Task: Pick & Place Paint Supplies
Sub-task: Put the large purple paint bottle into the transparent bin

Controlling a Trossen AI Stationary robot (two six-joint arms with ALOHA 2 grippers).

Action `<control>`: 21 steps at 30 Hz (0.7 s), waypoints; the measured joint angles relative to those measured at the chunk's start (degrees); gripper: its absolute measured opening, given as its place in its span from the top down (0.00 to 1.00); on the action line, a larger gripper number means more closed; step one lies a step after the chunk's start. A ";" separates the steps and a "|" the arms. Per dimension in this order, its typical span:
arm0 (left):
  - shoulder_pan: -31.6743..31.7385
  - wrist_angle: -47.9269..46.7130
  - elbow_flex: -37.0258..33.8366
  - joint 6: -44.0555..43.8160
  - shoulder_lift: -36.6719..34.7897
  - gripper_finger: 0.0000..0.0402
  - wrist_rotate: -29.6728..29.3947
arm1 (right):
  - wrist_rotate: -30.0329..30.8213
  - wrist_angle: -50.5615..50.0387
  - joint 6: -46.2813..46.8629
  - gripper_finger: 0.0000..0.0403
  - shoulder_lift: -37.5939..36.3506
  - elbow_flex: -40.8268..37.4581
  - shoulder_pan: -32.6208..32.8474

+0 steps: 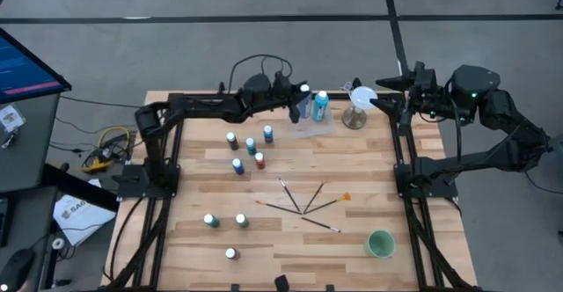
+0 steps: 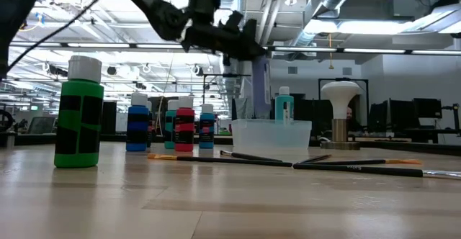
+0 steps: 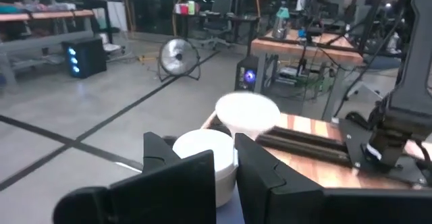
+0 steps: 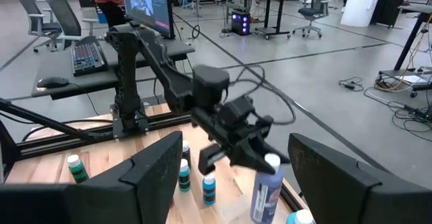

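The left gripper [image 1: 300,101] hung above the clear tub [image 2: 271,136] at the far edge of the table [image 1: 352,239], its fingers clamped tight on a tall purplish bottle [image 4: 266,188], lifted with its white cap up. A teal bottle [image 1: 320,105] stood in the tub just beside it. The right gripper [image 1: 393,82] waited off by the white-topped stand [image 1: 358,101], fingers spread wide, holding nothing. Five small bottles [image 1: 250,148] clustered mid-table, three more [image 1: 227,222] sat nearer the front, and the brushes [image 1: 305,204] lay fanned out beside the green cup [image 1: 380,244].
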 joint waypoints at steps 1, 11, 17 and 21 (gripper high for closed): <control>0.00 1.33 -0.01 -0.08 0.88 1.00 0.04 | 0.00 -0.01 0.15 0.34 0.00 0.00 0.00; 1.05 7.68 0.07 -0.05 7.19 1.00 -1.12 | 0.00 -0.04 1.05 0.34 0.00 0.00 0.00; 2.08 7.32 -0.08 0.76 8.53 1.00 -1.46 | 0.00 -1.10 1.03 0.34 0.07 0.00 0.00; 2.40 7.52 0.03 1.93 8.35 1.00 -1.29 | 0.00 -1.08 0.98 0.34 0.04 0.00 0.00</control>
